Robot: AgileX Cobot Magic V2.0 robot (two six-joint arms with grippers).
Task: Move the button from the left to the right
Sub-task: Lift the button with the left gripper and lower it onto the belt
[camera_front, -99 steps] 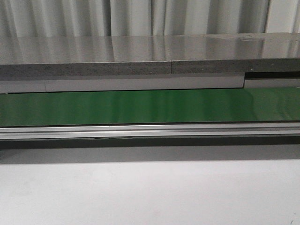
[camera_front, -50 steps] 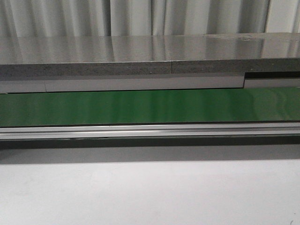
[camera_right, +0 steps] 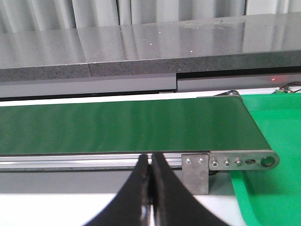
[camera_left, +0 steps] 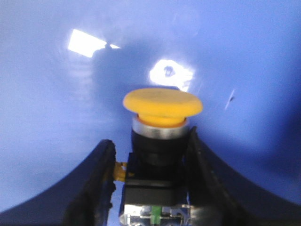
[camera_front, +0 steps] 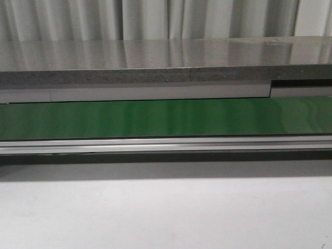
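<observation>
Against the two earlier front frames, nothing had changed: the green conveyor belt (camera_front: 155, 118) and white table (camera_front: 166, 212) looked the same, with no arm in sight. One button (camera_left: 160, 141) was counted, and two grippers. The left gripper (camera_left: 149, 188) was part-spread, its black fingers (camera_left: 96, 188) pinching the button's black body (yellow cap outward) over a blue surface (camera_left: 47, 94), seemingly clear of it, though blur limited certainty. The right gripper (camera_right: 151, 188) had its fingers pressed together, holding nothing, before the belt's end.
</observation>
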